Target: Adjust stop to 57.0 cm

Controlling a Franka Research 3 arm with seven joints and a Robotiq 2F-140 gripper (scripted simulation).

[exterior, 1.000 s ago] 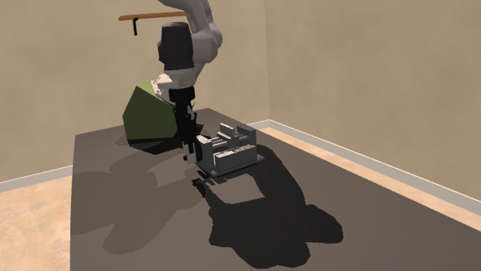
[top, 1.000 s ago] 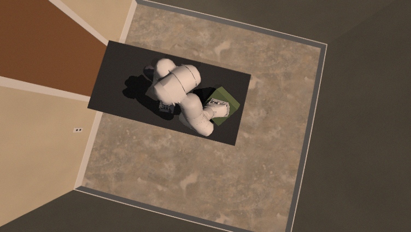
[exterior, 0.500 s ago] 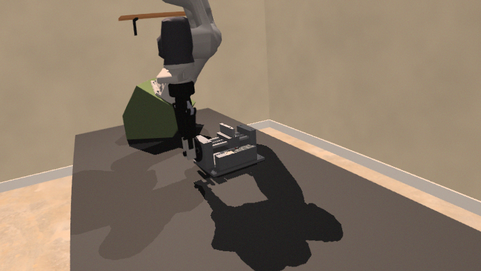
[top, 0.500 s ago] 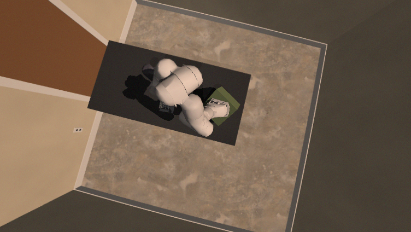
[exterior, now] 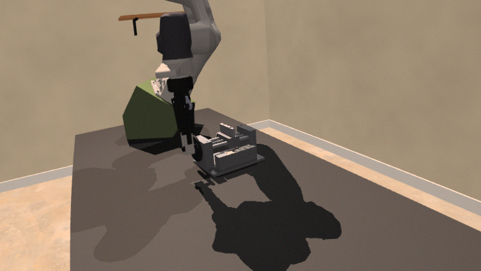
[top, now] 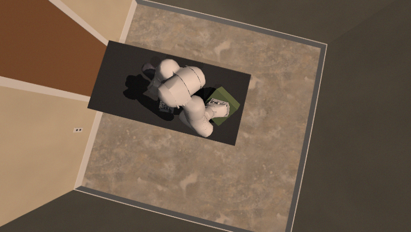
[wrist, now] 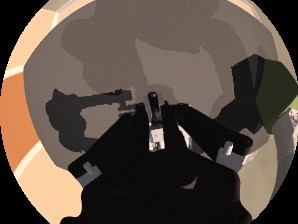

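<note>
Handwheel sits at nine o'clock on the metal frame in the exterior view, and we have the gripper pinched together on its handle. We see the green block toward eleven o'clock from the wheel; the scale is too small for us to read

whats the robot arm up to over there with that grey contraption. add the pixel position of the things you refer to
A jointed white and black robot arm [top: 182,86] [exterior: 175,36] has its black gripper [exterior: 187,142] [wrist: 154,101] down at the dark round handwheel [exterior: 197,149] on the end of a grey metal slide fixture [exterior: 235,160]. It seems to be cranking the wheel to set the stop. The jaws are nearly closed at the wheel's handle. The stop's reading is too small to make out.
</note>
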